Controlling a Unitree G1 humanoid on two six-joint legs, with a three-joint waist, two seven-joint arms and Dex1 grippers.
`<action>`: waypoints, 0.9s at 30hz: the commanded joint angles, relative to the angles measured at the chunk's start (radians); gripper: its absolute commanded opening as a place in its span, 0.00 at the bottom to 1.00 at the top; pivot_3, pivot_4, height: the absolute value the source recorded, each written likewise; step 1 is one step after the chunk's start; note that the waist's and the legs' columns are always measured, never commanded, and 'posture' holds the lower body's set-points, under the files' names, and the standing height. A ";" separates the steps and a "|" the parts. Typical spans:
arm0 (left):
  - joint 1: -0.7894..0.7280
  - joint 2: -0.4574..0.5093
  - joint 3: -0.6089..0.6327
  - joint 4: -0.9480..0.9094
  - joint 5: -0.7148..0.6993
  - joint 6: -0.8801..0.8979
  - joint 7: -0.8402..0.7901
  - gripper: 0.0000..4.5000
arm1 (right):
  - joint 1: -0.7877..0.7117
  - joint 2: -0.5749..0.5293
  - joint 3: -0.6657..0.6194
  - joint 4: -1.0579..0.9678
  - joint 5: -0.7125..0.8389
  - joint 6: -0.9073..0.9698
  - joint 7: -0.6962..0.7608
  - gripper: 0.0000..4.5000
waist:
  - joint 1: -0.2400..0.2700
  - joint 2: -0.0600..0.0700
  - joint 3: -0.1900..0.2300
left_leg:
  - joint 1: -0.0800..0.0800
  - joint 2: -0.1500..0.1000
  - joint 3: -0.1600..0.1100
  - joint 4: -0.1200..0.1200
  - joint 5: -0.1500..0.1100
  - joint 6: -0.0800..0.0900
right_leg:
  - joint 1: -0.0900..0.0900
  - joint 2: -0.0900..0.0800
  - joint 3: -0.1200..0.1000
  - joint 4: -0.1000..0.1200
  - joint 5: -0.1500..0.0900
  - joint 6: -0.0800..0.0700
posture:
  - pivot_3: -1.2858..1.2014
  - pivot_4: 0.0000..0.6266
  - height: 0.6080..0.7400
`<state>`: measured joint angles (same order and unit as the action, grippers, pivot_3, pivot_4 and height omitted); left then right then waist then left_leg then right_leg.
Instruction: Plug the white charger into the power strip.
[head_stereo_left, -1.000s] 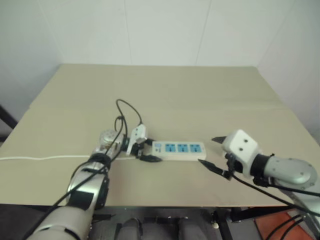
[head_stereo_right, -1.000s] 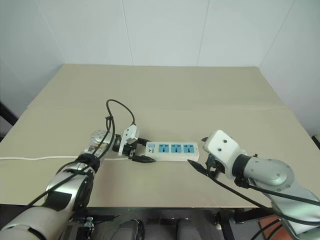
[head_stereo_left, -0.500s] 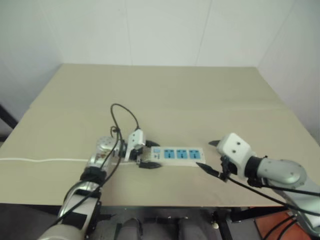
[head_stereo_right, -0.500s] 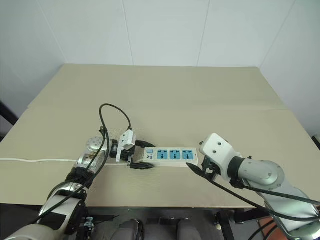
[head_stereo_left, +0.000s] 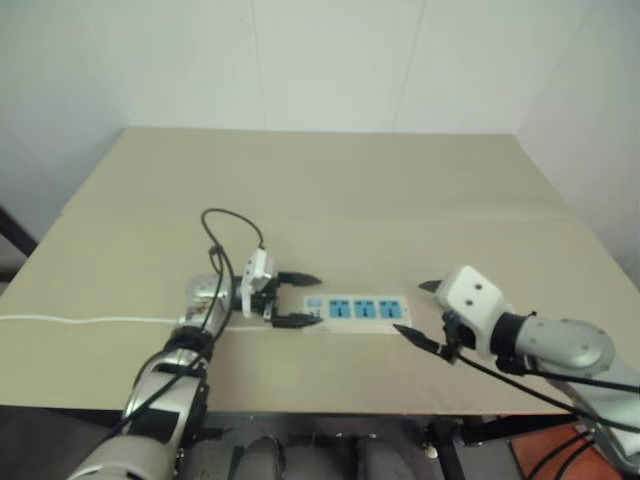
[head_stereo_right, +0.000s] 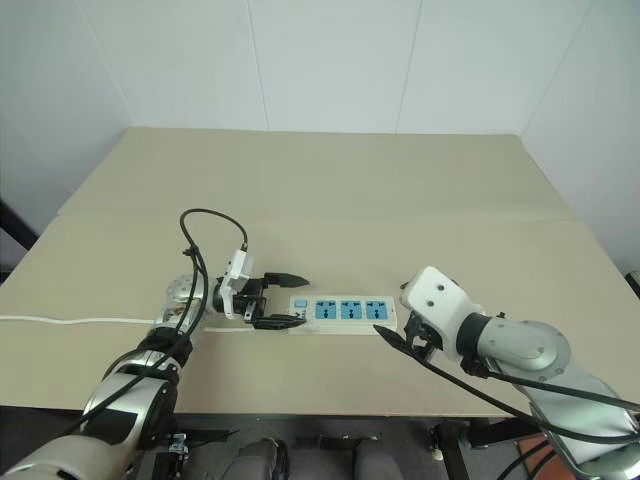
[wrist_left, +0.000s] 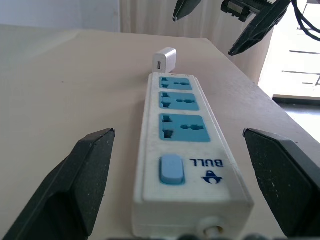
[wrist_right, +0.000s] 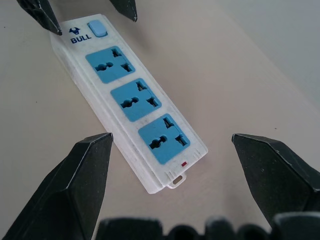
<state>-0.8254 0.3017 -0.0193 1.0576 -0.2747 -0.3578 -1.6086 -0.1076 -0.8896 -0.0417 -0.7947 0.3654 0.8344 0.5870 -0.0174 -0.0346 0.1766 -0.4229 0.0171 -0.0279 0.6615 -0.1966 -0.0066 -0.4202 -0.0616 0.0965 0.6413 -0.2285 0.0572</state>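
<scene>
Progress on the plugging is nil so far, as you can judge from the three blue sockets of the power strip (head_stereo_right: 340, 311), all of them bare in both wrist views. The strip lies flat at the lower middle of the head views on the tan tabletop (head_stereo_right: 330, 190), switch end toward your left gripper (head_stereo_right: 283, 299), whose fingers are spread wide with nothing between them; in the left wrist view they flank the switch end without touching it. Your right gripper (head_stereo_right: 392, 318) sits just off the strip's other end at lower right, its fingers likewise spread and empty, one to each side of that end in the right wrist view. The white charger (wrist_left: 164, 59) lies loose on the tabletop just beyond the far end of the strip, toward the top centre of the left wrist view, close under the right gripper; whether it touches the strip you cannot tell. Everything is left for you: pick up the charger, turn its prongs to a socket, and press it home, probably with the other gripper steadying the strip.
</scene>
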 joint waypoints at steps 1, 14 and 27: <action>-0.018 -0.005 -0.008 0.062 -0.001 -0.065 -0.006 0.99 | -0.008 -0.008 -0.031 -0.029 -0.009 -0.010 -0.001 1.00 | -0.003 0.000 0.000 | 0.000 0.000 0.000 0.000 0.000 0.000 | 0.000 0.000 0.000 0.000 0.000 0.000 | 0.52 0.24 1.00; 0.016 -0.016 -0.076 0.095 -0.037 -0.134 -0.006 0.99 | 0.004 -0.006 -0.045 -0.059 -0.004 0.022 -0.013 1.00 | -0.001 0.000 -0.001 | 0.000 0.000 0.000 0.000 0.000 0.000 | 0.000 0.000 0.000 0.001 0.000 0.000 | 0.52 0.24 1.00; 0.014 -0.030 -0.023 0.168 0.033 -0.221 -0.006 0.99 | -0.011 -0.005 -0.035 -0.047 -0.004 0.025 -0.011 1.00 | -0.001 -0.001 -0.001 | 0.000 0.000 0.000 0.000 0.000 0.000 | 0.000 0.000 0.000 0.001 0.000 0.000 | 0.52 0.24 1.00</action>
<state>-0.8112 0.2699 -0.0468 1.2105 -0.2657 -0.5661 -1.6109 -0.1029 -0.8927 -0.0534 -0.8185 0.3660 0.8569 0.5845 -0.0182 -0.0351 0.1759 -0.4223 0.0172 -0.0280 0.6615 -0.1966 -0.0066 -0.4199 -0.0615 0.0966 0.6418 -0.2285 0.0571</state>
